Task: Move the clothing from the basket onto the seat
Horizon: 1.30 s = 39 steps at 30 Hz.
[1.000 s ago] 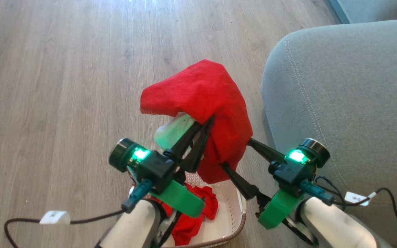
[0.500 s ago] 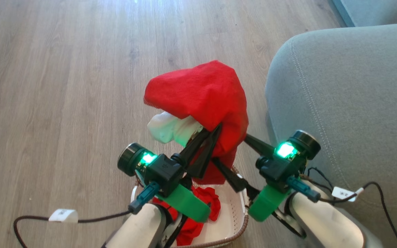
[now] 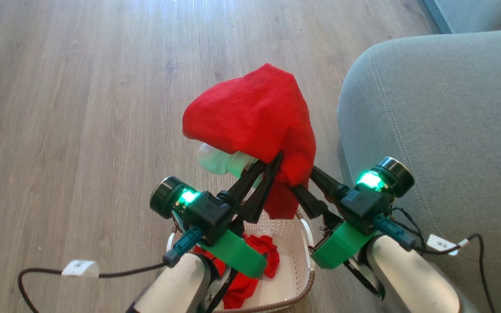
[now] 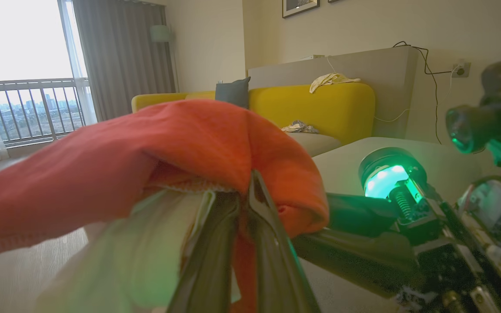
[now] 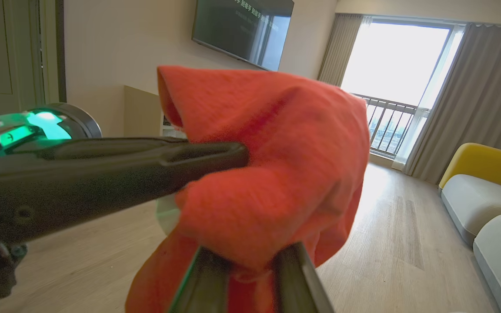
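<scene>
Floor (image 3: 81, 108): pale grey wood-grain planks, matte. Cable (image 3: 128, 272): dark, fitted with a white tag, laid across the floor at lower left and cut off by the picture edge. Left end effector (image 3: 275, 160): two long dark tapered fingers, drawn narrow and pinched on the raised garment (image 3: 255, 108); red cloth is seen trapped between them in the left wrist view. Raised garment: bright red, soft, nappy cloth, draped in a hood-like mound over the fingertips, held aloft over the far end of the basket (image 3: 295, 248), clear of the seat (image 3: 442, 121). A white panel (image 3: 218, 158) is shown under its left fold, tinted green by the wrist light; no lettering can be made out. Basket: cream perforated plastic with a brown woven-look rim, largely hidden by both arms. A second garment (image 3: 260, 256), red and crumpled, is kept inside, partly covered by the left arm. Right end effector (image 3: 303, 179): fingers drawn narrow, with a bunched fold of the raised garment gripped between them. Seat: grey woven upholstery, rounded corner, pale stitch line, cut off at right.
</scene>
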Available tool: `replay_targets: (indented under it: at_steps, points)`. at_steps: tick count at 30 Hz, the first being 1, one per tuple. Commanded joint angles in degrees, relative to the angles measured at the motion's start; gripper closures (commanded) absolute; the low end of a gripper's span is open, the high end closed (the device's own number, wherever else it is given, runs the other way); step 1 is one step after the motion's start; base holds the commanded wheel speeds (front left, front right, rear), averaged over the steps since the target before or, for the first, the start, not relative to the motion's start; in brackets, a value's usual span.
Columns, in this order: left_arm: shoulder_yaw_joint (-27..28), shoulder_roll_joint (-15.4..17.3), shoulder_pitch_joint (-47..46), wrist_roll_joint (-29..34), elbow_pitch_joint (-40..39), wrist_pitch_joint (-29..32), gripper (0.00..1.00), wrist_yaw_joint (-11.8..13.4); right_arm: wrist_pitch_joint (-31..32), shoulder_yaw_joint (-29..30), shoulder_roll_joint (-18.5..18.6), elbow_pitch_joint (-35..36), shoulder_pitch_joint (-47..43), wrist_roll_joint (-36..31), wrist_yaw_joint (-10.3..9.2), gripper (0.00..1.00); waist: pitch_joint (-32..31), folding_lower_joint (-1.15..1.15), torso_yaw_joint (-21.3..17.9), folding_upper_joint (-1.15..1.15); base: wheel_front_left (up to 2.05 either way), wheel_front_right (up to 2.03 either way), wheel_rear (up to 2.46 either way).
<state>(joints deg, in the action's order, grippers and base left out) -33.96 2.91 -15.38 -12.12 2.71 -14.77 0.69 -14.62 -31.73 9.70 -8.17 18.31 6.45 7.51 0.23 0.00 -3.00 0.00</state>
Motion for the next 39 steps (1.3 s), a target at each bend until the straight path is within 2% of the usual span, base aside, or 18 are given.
replay_targets:
  at_steps: [1, 3, 5, 6, 7, 16, 23, 39]
  points:
    - [1.3, 0.0, -2.4, -0.2, -1.5, -0.2, 1.0, -0.1, -0.4, 0.4, -1.3, 2.8, 1.2, -0.1, -0.02, 1.0, 0.0, 0.0, 0.0, 0.0, 0.0, 0.0, 0.0]
    - [1.3, 0.0, -2.5, -0.2, -1.5, -0.2, 1.0, -0.1, -0.4, 1.8, -1.8, 3.2, 0.7, -0.2, -0.02, 1.0, -0.1, 0.0, 0.1, 0.0, 0.0, 0.0, 0.0]
    - [1.4, 0.0, -2.5, 0.0, -1.7, -0.2, 0.53, 0.1, -0.4, 3.2, -2.3, 3.7, 0.2, -0.4, -0.02, 1.0, -0.1, 0.0, 0.1, 0.0, 0.0, 0.0, 0.0]
    - [1.4, 0.0, -2.4, 0.1, -1.9, -0.2, 0.16, 0.2, -0.4, 3.8, -2.6, 3.9, -0.1, -0.4, -0.02, 1.0, -0.1, 0.0, 0.1, 0.0, 0.0, 0.0, 0.0]
    - [1.5, 0.0, -2.4, 0.1, -2.1, -0.2, 0.0, 0.3, -0.4, 4.4, -2.8, 4.1, -0.3, -0.6, -0.02, 1.0, -0.1, 0.0, 0.2, 0.0, 0.0, 0.0, 0.0]
    - [2.5, 0.0, -1.7, 0.7, -1.9, -0.2, 0.0, 0.5, -0.4, 11.7, -4.3, 6.6, -2.3, -1.1, -0.02, 1.0, -0.2, 0.0, 0.3, 0.0, 0.0, 0.0, 0.0]
    - [3.8, 0.0, -0.3, 2.5, -0.7, -0.2, 0.0, 0.2, -0.4, 15.5, -3.4, 7.5, -3.0, -1.4, -0.02, 1.0, -0.2, 0.0, -0.4, 0.0, 0.0, 0.0, 0.0]
    - [6.8, 0.0, 5.0, 5.9, 6.0, -0.2, 0.0, -2.7, -0.4, 24.6, -2.4, 3.2, -7.3, -0.4, -0.02, 1.0, -0.1, 0.0, -1.0, 0.0, 0.0, 0.0, 0.0]
